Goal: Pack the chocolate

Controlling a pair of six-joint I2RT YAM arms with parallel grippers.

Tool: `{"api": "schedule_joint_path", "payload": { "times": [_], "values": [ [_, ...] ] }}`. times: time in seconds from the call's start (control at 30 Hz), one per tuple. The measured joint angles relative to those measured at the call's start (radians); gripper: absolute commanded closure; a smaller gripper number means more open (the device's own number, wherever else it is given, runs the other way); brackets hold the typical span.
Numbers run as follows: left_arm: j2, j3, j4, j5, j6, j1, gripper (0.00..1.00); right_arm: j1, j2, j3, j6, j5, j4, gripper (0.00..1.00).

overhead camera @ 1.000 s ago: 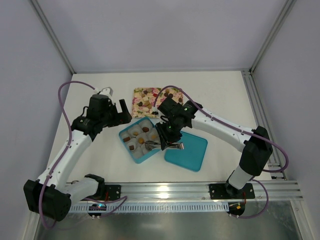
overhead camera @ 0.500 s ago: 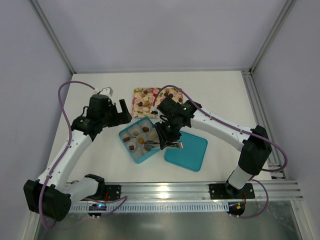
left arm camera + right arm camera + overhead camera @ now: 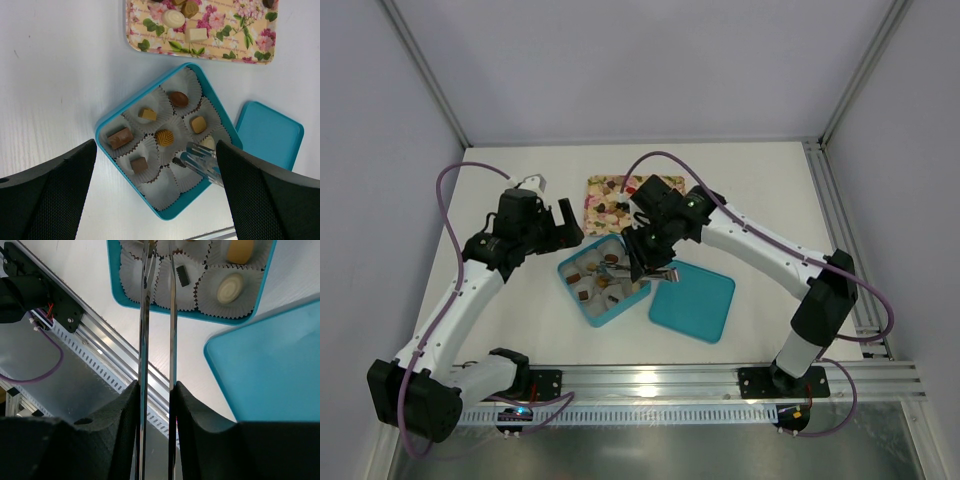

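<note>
A: From above?
B: Holding left tool [image 3: 563, 222] wide open, empty, beside box [image 3: 575, 295] on counter [image 3: 750, 190]. Clamping tongs [image 3: 662, 273] in right tool [image 3: 652, 258] over box.
A: Left wrist?
B: Showing chocolate [image 3: 165, 137] in cups [image 3: 155, 192], more on tray [image 3: 227, 37].
A: Right wrist?
B: Pointing tongs, tips apart, beside dark piece [image 3: 182, 275] in cup.

The box [image 3: 145, 96] sits on the table [image 3: 50, 75], with its lid [image 3: 267, 135] just beside it on the right and the tray [image 3: 225, 37] behind it, near but apart. Paper cups [image 3: 150, 170] fill the box, several holding one of the chocolates [image 3: 164, 137] each, and more lie on the tray. The tongs [image 3: 202, 162] reach over the box's near-right cups.
</note>
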Motion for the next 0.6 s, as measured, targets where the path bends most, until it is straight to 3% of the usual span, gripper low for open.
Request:
{"api": "schedule_joint_path", "payload": {
  "times": [0.17, 0.6],
  "values": [
    [0.0, 0.0, 0.0, 0.0, 0.0, 0.0, 0.0, -0.077, 0.0, 0.015, -0.013, -0.01, -0.011, 0.64],
    [0.0, 0.0, 0.0, 0.001, 0.0, 0.0, 0.0, -0.536, -0.004, 0.049, -0.032, 0.056, 0.071, 0.64]
  ]
}}
